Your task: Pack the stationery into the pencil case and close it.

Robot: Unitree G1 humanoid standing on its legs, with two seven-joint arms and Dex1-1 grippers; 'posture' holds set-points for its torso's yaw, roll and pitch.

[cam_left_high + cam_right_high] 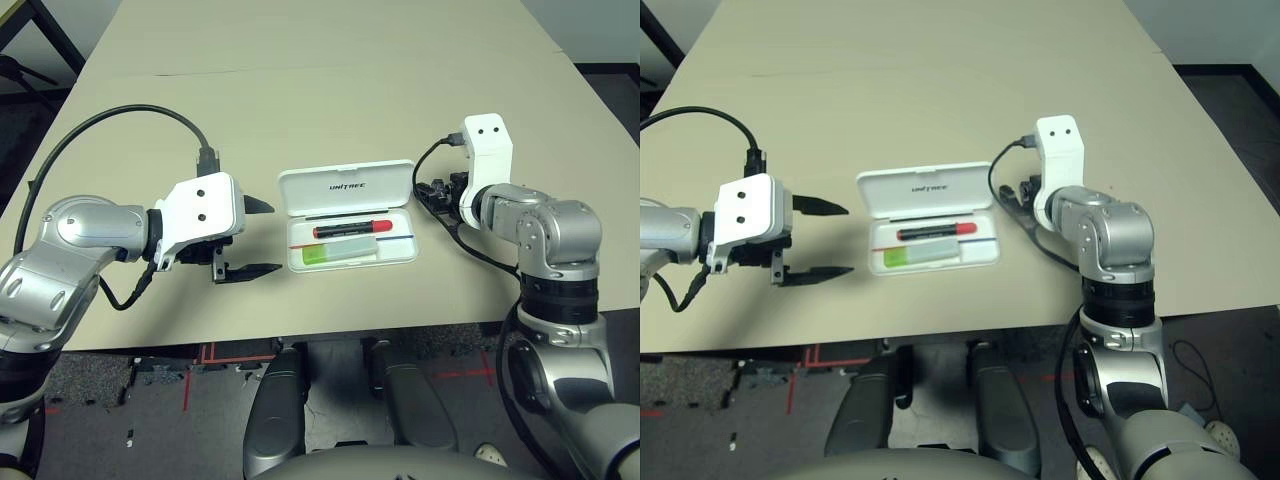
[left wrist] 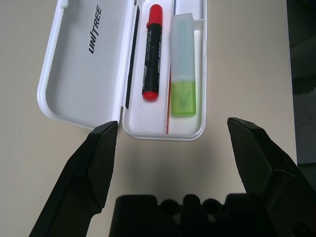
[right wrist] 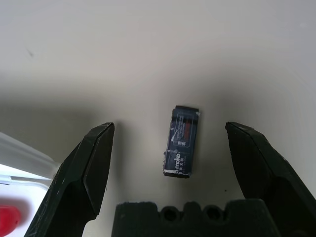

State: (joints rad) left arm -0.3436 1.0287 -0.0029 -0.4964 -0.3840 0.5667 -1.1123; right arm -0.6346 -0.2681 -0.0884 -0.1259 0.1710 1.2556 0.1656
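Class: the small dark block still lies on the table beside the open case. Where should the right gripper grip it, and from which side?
Grip the dark block across its two long edges, coming down from above. It lies flat on the table, lined up between the open right gripper fingers, so they close on its narrow width.

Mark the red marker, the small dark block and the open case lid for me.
red marker (image 2: 151,59): left wrist view, on its black barrel.
dark block (image 3: 181,141): right wrist view, on its printed top face.
case lid (image 1: 345,188): left eye view, on its inner face by the lettering.
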